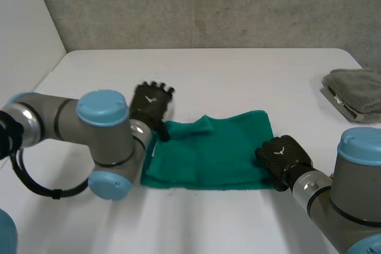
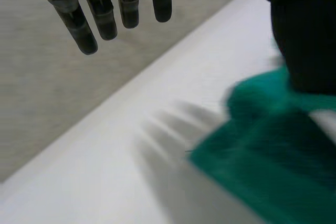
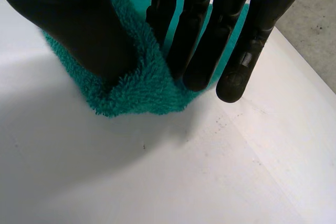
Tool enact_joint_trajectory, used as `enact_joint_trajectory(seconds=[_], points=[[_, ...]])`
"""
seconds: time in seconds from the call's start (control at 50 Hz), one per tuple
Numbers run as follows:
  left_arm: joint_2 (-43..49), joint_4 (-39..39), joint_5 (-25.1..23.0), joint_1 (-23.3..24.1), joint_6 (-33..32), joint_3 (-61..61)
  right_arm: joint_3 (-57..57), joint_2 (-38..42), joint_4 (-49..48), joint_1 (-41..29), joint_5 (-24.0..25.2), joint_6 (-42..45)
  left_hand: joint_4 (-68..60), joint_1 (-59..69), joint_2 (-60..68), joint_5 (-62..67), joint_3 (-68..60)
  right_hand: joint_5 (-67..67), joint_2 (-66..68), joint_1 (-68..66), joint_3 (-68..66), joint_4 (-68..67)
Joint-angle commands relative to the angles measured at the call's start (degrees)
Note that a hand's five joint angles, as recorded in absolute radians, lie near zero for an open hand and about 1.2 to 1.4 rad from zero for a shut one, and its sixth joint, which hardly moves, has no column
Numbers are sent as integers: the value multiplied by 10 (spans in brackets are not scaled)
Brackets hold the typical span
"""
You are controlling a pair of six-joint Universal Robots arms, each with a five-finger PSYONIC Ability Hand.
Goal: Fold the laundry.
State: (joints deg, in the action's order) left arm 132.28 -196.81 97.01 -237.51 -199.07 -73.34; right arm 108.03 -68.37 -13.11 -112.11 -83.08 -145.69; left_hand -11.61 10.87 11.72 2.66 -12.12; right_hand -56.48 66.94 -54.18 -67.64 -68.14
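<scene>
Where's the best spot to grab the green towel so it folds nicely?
By a corner, coming in from the side. The green towel lies mostly flat, so only its edges offer something to pinch. The right hand pinches its near right corner; the far left corner, by the open left hand, looks best next.

The left hand (image 1: 150,104), left of centre in the head view on a sharply bent arm, has straight, spread fingers. The right hand (image 1: 284,156), lower right, pinches a green towel (image 1: 208,156) corner between thumb and fingers.
</scene>
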Motion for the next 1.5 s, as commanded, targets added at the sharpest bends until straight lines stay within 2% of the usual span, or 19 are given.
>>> enact_joint_trajectory(seconds=[0.02, 0.18, 0.36, 0.58, 0.66, 0.7, 0.8, 0.86, 0.92, 0.94, 0.98, 1.0, 1.04, 1.1, 1.12, 1.18, 1.26, 1.32, 1.5], points=[[-25, -26, 67, -18, -3, -21, -1, 0, 0, -1, -1, 1, -3, 10, 2, -8, 2, -135, 131, -258, -124, -119], [-36, -22, 67, 14, 2, -56, 0, 0, 1, 0, -1, 5, 4, 4, -5, -14, 9, -135, 131, -258, -124, -119], [-127, -21, 64, 24, 3, -118, 17, -10, 9, 4, -4, 19, 7, 0, -8, -18, 12, -135, 131, -258, -124, -119], [-207, -22, 63, 16, 3, -186, -35, -68, 25, 26, -24, 183, 16, -8, -17, -26, 21, -135, 131, -258, -124, -119], [-219, -22, 64, -1, 3, -193, -98, -63, 26, -56, -44, 193, 16, -8, -17, -26, 21, -135, 131, -258, -124, -119], [-225, -22, 64, -8, 4, -196, -135, -52, 22, -120, -46, 196, 16, -8, -17, -26, 21, -135, 131, -258, -124, -119], [-243, -22, 64, -24, 7, -203, -188, 6, 20, -218, -28, 197, 16, -8, -17, -26, 21, -135, 131, -258, -124, -119], [-254, -22, 65, -32, 11, -208, -199, 45, 22, -275, 34, 205, 16, -8, -17, -26, 21, -135, 131, -258, -124, -119], [-260, -22, 65, -39, 20, -211, -195, 70, 20, -286, 86, 204, 16, -8, -17, -26, 21, -135, 131, -258, -124, -119], [-261, -22, 65, -40, 25, -211, -196, 72, 21, -286, 94, 201, 16, -8, -17, -26, 21, -84, 80, -207, -73, -68], [-261, -22, 64, -38, 38, -211, -193, 71, 20, -284, 98, 186, 16, -8, -17, -26, 21, 437, -441, 314, 448, 453], [-261, -22, 64, -38, 40, -210, -192, 69, 19, -284, 95, 175, 16, -8, -17, -26, 21, 551, -556, 428, 563, 568], [-261, -22, 61, -32, 57, -206, -193, 57, 18, -276, 85, 112, 16, -8, -17, -26, 21, 565, -569, 442, 576, 581], [-261, -22, 46, -23, 74, -198, -189, -4, 22, -195, 48, -57, 16, -8, -17, -26, 21, 565, -569, 442, 576, 581], [-260, -20, 18, -8, 89, -192, -188, -22, 25, -157, 36, -124, 14, -7, -15, -24, 19, 565, -569, 442, 576, 581], [-259, -9, -4, 13, 106, -187, -195, -28, 65, -100, 34, -250, 9, -2, -10, -19, 14, 565, -569, 442, 576, 581], [-251, 24, -7, 36, 125, -180, -225, -14, 144, -83, 50, -300, 7, 0, -8, -18, 12, 565, -569, 442, 576, 581], [-236, 61, -8, 51, 143, -171, -257, 39, 187, -83, 55, -301, 6, 2, -7, -16, 11, 565, -569, 442, 576, 581], [-154, 141, -2, 57, 148, -149, -331, 144, 218, -83, 53, -299, 2, 5, -3, -13, 7, 565, -569, 442, 576, 581]])
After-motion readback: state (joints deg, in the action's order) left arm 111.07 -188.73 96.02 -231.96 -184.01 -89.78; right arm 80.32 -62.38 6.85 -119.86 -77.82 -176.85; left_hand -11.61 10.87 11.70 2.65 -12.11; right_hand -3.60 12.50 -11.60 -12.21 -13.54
